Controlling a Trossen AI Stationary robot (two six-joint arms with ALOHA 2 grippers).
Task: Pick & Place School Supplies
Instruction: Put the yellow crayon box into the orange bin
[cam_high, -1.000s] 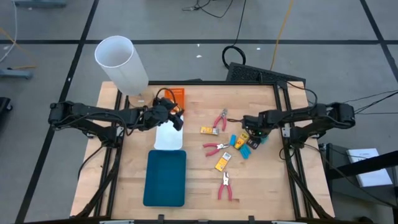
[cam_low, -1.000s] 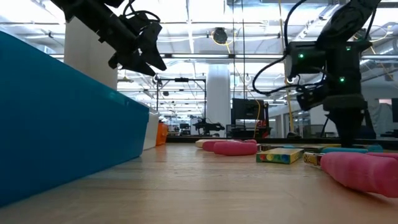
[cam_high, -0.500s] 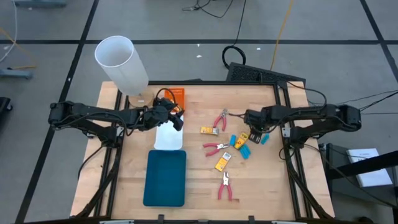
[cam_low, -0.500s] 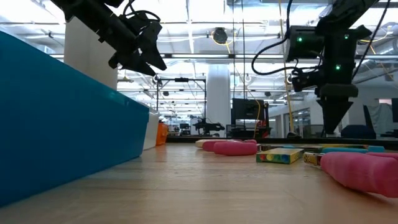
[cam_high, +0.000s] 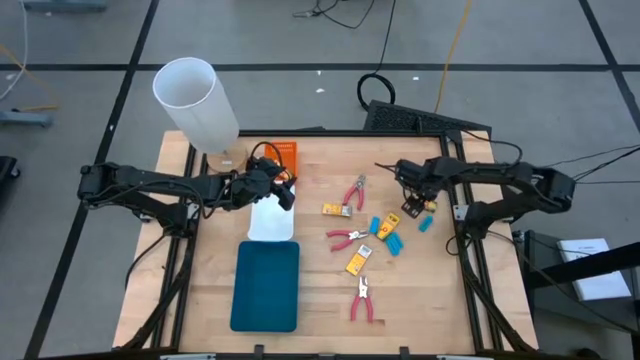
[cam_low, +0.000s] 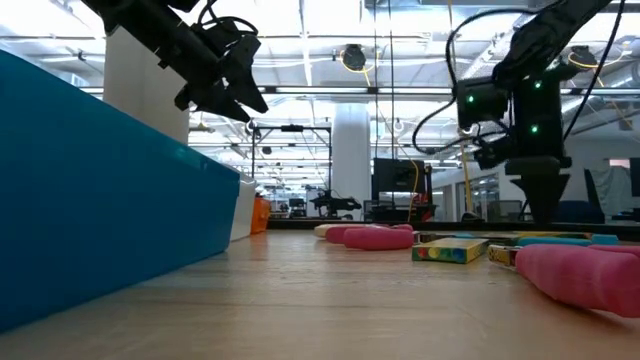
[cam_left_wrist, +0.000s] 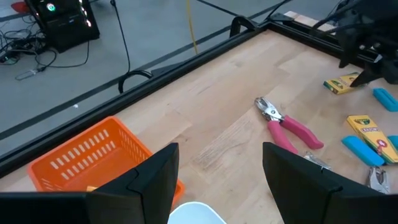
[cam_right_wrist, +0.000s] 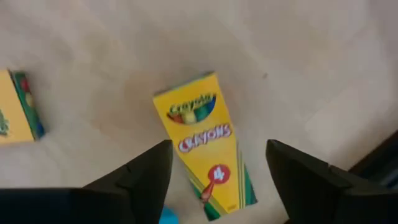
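Hovering over the supplies at about three o'clock on the worktop (cam_high: 320, 300), the right end effector (cam_high: 411, 203) is seen with its fingers spread apart and nothing between them. In the right wrist view a yellow crayon packet (cam_right_wrist: 205, 146) lies flat on the wood directly between the two fingers, with a second crayon packet (cam_right_wrist: 18, 106) well off to one side and a sliver of a light-blue piece (cam_right_wrist: 166, 216) just beside the first packet's near end.

The left end effector (cam_high: 283, 188) is held raised at about ten o'clock, over the white tray (cam_high: 272, 222) and near the orange basket (cam_left_wrist: 93, 152); its fingers stand apart and hold nothing. It appears to be waiting.

The other supplies are scattered from the centre toward three o'clock: red-handled pliers (cam_high: 353, 191), more crayon packets and light-blue pieces. A teal tray (cam_high: 266, 285) lies at about seven o'clock and a tall white cylinder (cam_high: 195, 100) stands at eleven o'clock.

The step in hand is judged to be the pick of the packet under the right end effector. For a clean grasp, the fingers are best lowered straight down so the packet's long sides are met squarely and near its middle. Care is needed that the neighbouring blue piece is not caught or pushed. The packet is thin and light, so it is likely to slide if only one finger touches first.
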